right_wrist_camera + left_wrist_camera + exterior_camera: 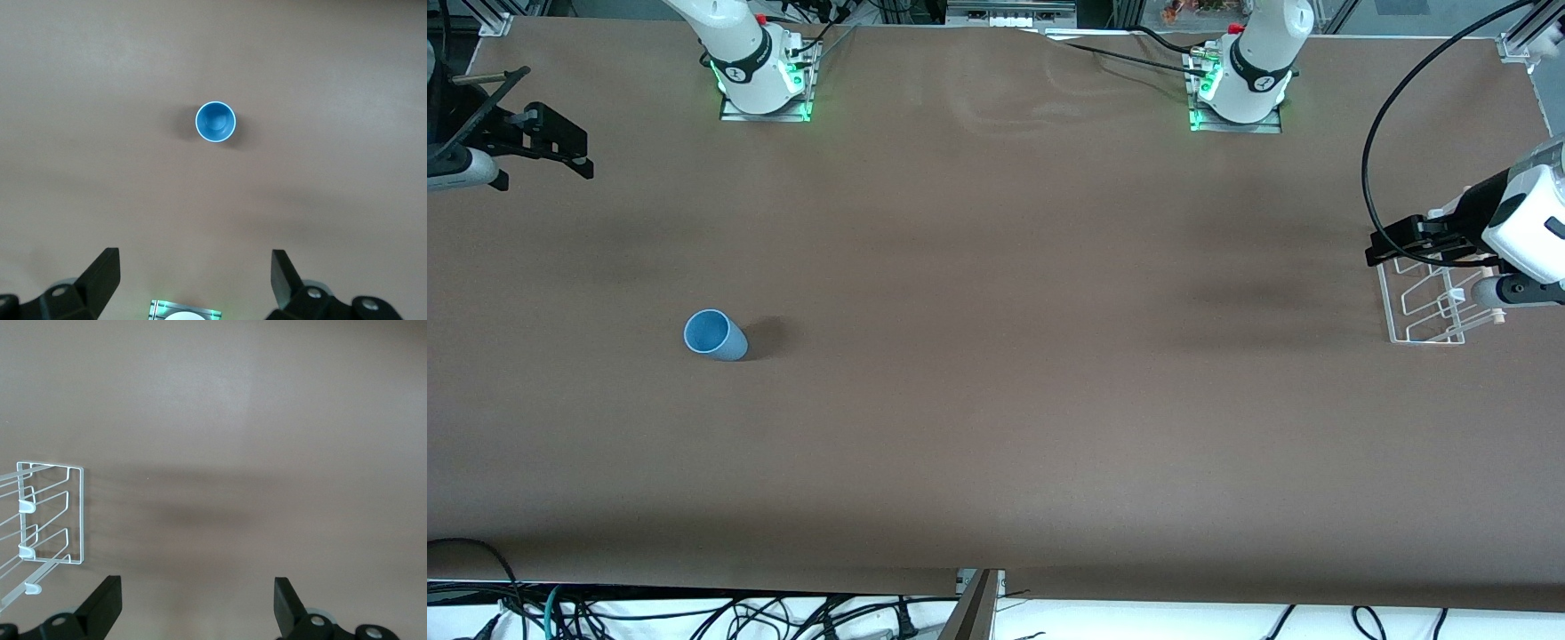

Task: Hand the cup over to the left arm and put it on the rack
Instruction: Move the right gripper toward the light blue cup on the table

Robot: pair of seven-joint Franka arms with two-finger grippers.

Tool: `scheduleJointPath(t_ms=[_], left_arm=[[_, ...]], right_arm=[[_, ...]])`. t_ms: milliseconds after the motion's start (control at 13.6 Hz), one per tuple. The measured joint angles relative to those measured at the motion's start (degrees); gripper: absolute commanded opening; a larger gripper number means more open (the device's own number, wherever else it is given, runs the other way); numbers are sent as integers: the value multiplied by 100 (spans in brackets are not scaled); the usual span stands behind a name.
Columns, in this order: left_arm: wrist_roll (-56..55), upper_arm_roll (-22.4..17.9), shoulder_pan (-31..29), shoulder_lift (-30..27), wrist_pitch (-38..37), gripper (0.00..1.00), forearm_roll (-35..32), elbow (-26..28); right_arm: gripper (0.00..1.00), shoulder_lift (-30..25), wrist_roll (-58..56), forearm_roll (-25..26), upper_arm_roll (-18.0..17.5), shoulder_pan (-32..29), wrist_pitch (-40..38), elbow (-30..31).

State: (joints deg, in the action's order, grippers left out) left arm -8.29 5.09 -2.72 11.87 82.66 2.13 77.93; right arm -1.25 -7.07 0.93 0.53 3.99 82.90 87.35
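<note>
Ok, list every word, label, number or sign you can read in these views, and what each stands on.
No readable text in any view.
Round black marks on the right arm's base and the left arm's base: too small to read.
The cup and the rack carry no marking.

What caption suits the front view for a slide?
Cup stands upright, untouched, toward the right arm's table end; both open grippers, right gripper and left gripper, wait raised, the left over the rack.

A brown matt surface (996,427) fills the view, evenly lit with soft shadows. Below its near edge, black cables (694,613) tangle on a white floor (1138,622).
</note>
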Motion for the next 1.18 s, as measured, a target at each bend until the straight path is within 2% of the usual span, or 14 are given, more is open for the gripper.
scheduleJointPath(t_ms=[737,1180], left_arm=[[0,1,0,8,10,100,0,0],[0,1,0,11,13,100,0,0]], right_arm=[[100,-97,14,1,25,-4,50,0],[100,-56,16,1,137,-11,333,0]])
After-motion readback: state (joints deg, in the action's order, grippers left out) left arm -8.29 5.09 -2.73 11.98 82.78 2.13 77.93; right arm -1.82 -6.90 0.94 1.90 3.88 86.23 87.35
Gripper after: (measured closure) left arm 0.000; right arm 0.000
